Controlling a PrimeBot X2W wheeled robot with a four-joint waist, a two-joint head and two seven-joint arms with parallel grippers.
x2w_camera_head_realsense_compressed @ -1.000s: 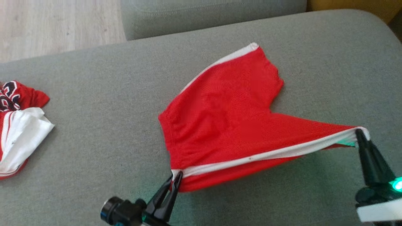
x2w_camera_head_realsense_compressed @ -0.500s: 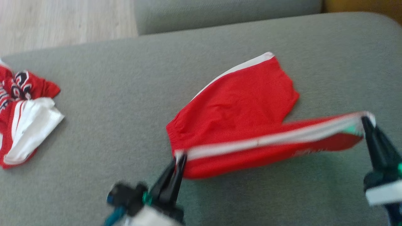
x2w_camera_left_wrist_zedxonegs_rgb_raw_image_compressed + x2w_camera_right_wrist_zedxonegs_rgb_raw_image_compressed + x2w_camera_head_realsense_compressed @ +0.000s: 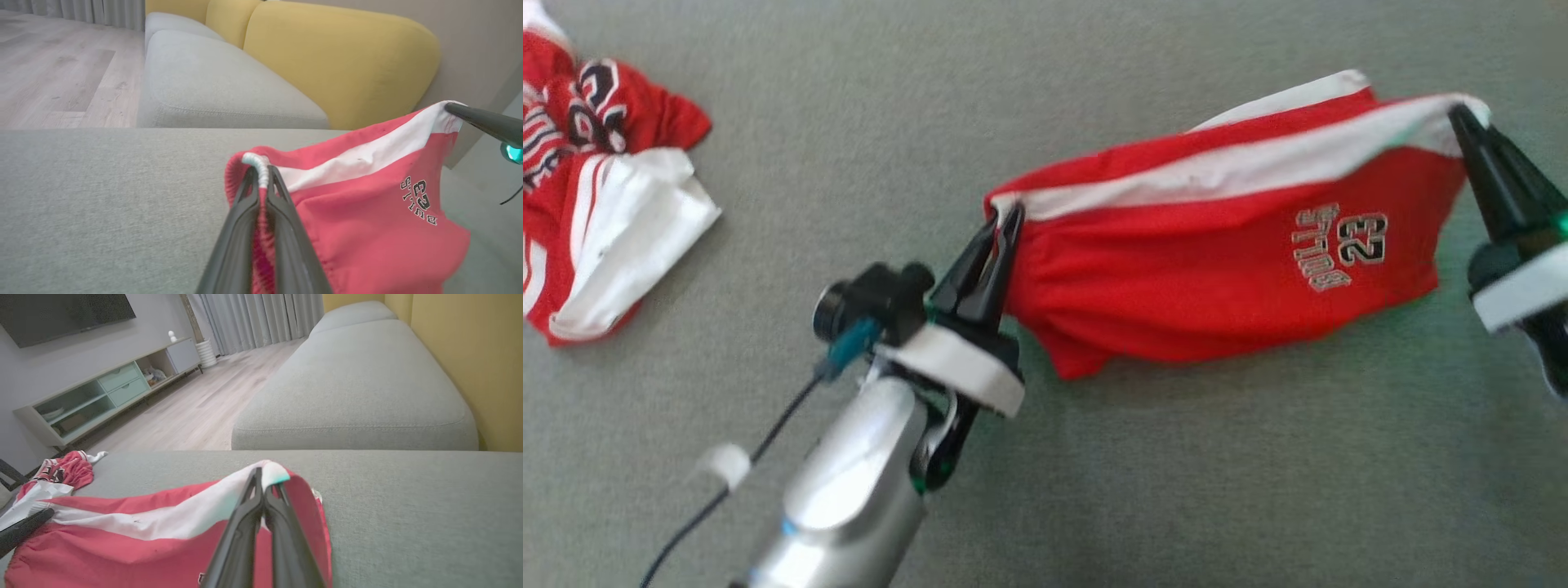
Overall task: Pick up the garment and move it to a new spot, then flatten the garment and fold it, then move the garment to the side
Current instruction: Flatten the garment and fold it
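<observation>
Red shorts (image 3: 1217,278) are held stretched out btwn both grippers above the grey cushion (image 3: 1094,490), right of centre in the head cam. The left gripper (image 3: 1005,216) is clamped tight on the waistband corner, w/ the ribbed white end of the side stripe (image 3: 1233,167) pinched btwn its fingers, which is shown clearly in the left wrist cam. The right gripper (image 3: 1458,114) is closed on the other end of the same stripe, at the leg hem corner. So the stripe is pulled into a fairly straight top edge and the red fabric is seen hanging below it. A "23" print (image 3: 1339,245) w/ some lettering is shown sideways on the hanging side, near the right gripper. A bit of the other leg is visible behind the top edge, lying on the cushion afaict. Whether the lowest fold is touching the cushion can't be told tbh. A 2nd red-and-white garment (image 3: 596,188) is seen crumpled at the far left of the cushion, well apart from the shorts. In the bg, another grey seat (image 3: 351,388), a yellow backrest (image 3: 339,53), wood floor (image 3: 61,73) and a low TV unit (image 3: 102,392) are caught by the wrist cams.
</observation>
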